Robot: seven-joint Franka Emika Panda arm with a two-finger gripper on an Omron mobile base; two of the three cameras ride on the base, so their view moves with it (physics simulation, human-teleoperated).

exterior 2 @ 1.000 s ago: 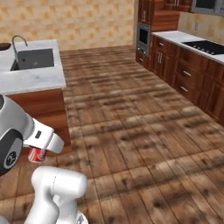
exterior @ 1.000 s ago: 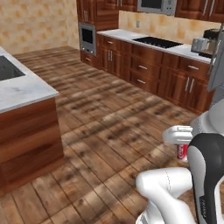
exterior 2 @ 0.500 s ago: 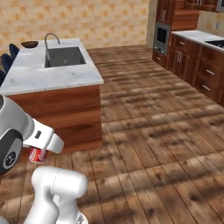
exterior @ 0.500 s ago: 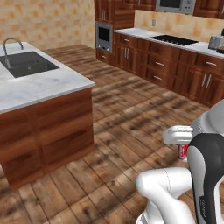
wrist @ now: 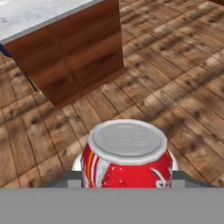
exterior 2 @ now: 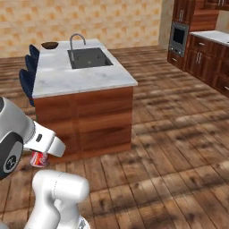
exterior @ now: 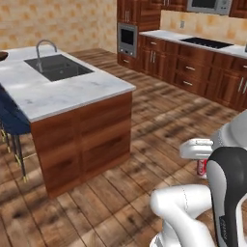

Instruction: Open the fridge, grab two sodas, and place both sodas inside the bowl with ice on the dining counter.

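Gripped by its sides, a red-and-white soda can (wrist: 127, 157) is held in the gripper (wrist: 127, 181), well short of the dining counter (exterior 2: 85, 76), over the wood floor (exterior 2: 179, 134). The light, slick, dentable can is judged best clamped mid-body. The bowl (exterior 2: 49, 44) sits at the counter's far end, beyond the sink (exterior 2: 89, 57).

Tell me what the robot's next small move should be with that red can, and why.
Probably keep driving toward the dining counter: the gripper holds the red can low beside the base, and the bowl sits at the counter's far end, beyond the sink.
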